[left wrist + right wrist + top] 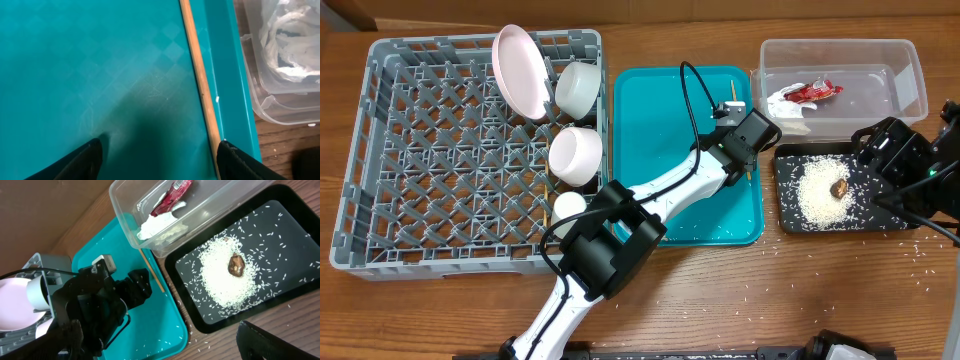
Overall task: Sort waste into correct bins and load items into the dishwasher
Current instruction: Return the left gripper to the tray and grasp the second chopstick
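A thin, pale wooden chopstick (200,85) lies straight along the teal tray's (75,60) right edge, between the left end effector's (160,150) spread fingers. The right end effector (876,165) is also spread.

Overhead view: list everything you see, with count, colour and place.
dish rack: one, grey, left of table
plate: one, pale pink, on edge, rack's far right
bowls: two, white, along the rack's right side
cup: one, white, rack's near right
teal tray: one, centre
chopstick: one visible, wooden, teal tray's right edge
tub: one, clear, far right
wrapper: one, red-and-white, in the tub
paper scrap: one, white, in the tub
black tray: one, near right
rice: white, piled in black tray, strays on table
food lump: one, brown, on the rice
left end effector: open, over the teal tray
right end effector: open, at black tray's right end
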You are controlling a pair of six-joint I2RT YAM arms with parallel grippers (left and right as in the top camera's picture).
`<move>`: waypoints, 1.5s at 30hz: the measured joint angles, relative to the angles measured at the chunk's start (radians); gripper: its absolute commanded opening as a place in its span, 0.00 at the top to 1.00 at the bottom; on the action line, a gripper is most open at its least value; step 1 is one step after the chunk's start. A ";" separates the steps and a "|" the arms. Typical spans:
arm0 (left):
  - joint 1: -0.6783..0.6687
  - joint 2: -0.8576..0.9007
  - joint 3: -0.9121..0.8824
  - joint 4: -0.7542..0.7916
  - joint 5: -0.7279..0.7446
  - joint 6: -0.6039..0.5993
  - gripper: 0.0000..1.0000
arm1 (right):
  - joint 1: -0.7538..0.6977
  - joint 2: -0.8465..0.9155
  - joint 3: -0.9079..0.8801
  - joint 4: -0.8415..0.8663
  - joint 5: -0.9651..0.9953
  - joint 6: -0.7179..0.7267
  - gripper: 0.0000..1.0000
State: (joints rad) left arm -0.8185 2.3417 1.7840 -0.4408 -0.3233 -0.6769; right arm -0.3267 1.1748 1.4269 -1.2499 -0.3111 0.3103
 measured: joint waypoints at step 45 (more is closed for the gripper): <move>-0.020 0.049 0.057 0.008 0.016 0.134 0.22 | 0.000 0.000 0.000 0.000 0.001 0.001 0.00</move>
State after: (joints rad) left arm -0.8383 2.3905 1.8408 -0.4328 -0.3073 -0.5426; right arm -0.3267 1.1748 1.4269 -1.2499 -0.3103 0.3111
